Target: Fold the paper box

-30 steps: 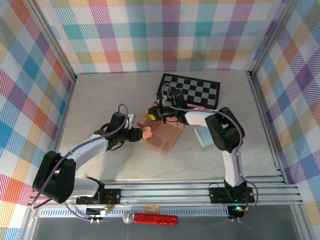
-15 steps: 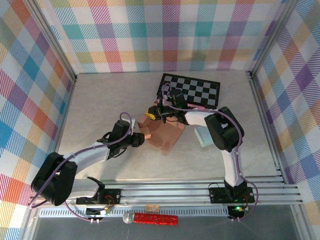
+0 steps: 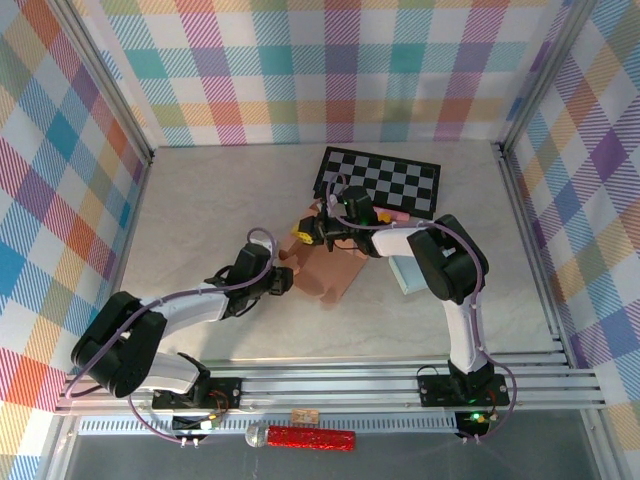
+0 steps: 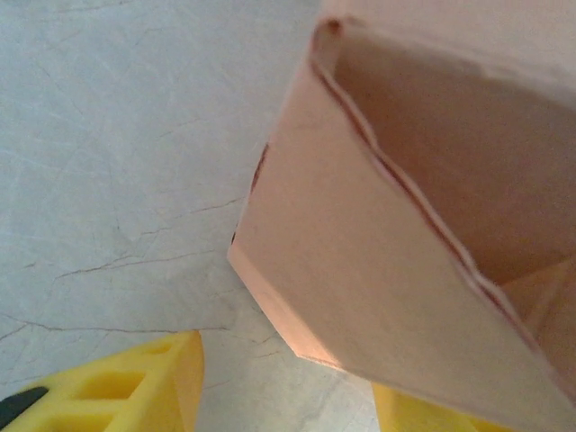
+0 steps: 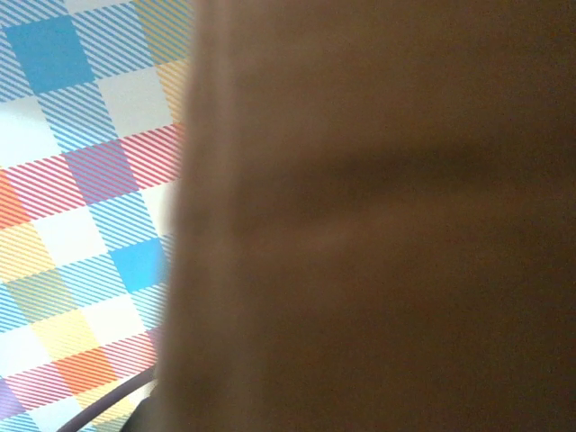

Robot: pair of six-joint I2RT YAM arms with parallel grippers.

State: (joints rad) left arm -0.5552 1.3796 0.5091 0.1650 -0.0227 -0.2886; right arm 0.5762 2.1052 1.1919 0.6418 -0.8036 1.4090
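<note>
Now, box: brown paper box point(image 3: 328, 265) on grey table point(image 3: 200, 200), between both grippers.
left gripper point(image 3: 284, 281): spread; yellow fingers point(image 4: 135, 382) either side of a box flap corner, the left one clear of it.
right gripper point(image 3: 308, 232): pressed together at the box's far corner; can't tell if it is pinching paper.

We can read no text, number, brand or sign on anything here. A small tag point(image 3: 305, 415) on the near rail may carry print, but it is too small for us to make out.
</note>
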